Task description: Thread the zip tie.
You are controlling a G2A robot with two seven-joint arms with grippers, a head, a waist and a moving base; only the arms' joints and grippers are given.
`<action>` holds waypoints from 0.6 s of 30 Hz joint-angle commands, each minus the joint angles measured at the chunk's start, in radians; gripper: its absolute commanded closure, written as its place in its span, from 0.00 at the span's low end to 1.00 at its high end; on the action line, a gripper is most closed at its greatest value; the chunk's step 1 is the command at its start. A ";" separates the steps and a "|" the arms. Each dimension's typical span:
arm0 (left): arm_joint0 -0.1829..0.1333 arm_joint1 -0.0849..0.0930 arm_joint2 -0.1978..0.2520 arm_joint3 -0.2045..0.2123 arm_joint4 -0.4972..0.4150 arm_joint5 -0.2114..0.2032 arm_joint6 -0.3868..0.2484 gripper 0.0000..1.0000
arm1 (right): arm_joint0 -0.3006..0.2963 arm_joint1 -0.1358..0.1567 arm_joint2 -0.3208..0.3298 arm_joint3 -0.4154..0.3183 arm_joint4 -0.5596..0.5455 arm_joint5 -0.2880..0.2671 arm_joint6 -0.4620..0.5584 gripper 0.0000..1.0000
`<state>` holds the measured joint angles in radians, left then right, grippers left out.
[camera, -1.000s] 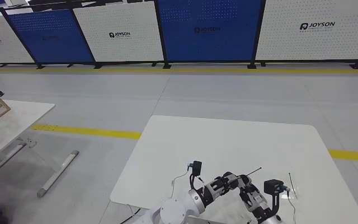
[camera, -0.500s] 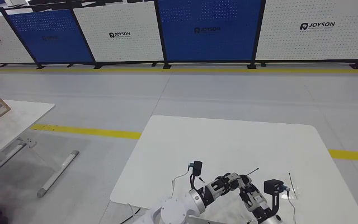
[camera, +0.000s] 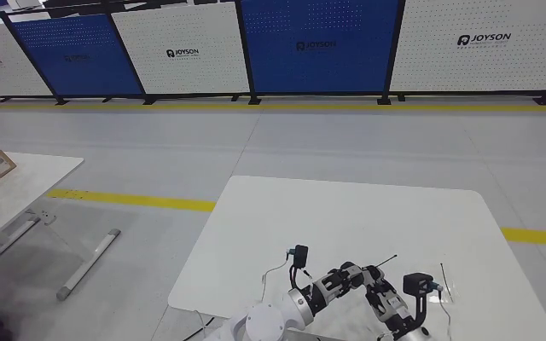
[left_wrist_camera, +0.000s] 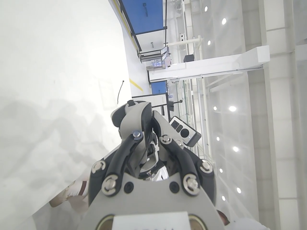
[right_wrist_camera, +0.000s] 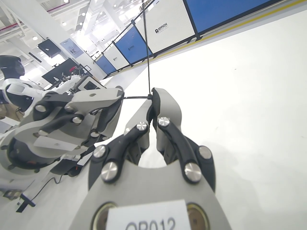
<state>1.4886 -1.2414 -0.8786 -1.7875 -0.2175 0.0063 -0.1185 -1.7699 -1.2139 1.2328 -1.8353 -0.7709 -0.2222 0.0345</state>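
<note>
A wide stretch of the white table (camera: 341,213) is seen ahead of the grippers, up to its far edge. Both grippers are held close to its near edge. The right gripper (right_wrist_camera: 151,98) is clenched on the black zip tie (right_wrist_camera: 146,48), which is pinched at the fingertips. From there one part of the strap rises up and away. The other part runs across to the left gripper (left_wrist_camera: 140,106), which is closed on it too. A second tie (camera: 444,278) is seen lying on the table, apart to the right.
</note>
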 commanded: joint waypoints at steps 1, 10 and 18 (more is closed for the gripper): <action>0.000 0.000 0.000 0.000 0.001 0.000 0.001 1.00 | 0.001 0.000 -0.002 0.000 -0.003 -0.001 0.004 1.00; 0.009 0.000 -0.007 -0.003 -0.008 -0.059 -0.002 1.00 | 0.013 0.001 -0.016 0.012 -0.030 0.003 0.039 1.00; 0.018 0.002 -0.018 -0.005 -0.027 -0.085 -0.015 1.00 | 0.017 0.001 -0.019 0.016 -0.033 0.004 0.043 1.00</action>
<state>1.5054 -1.2400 -0.8950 -1.7931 -0.2439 -0.0772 -0.1316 -1.7528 -1.2129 1.2144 -1.8198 -0.8024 -0.2176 0.0773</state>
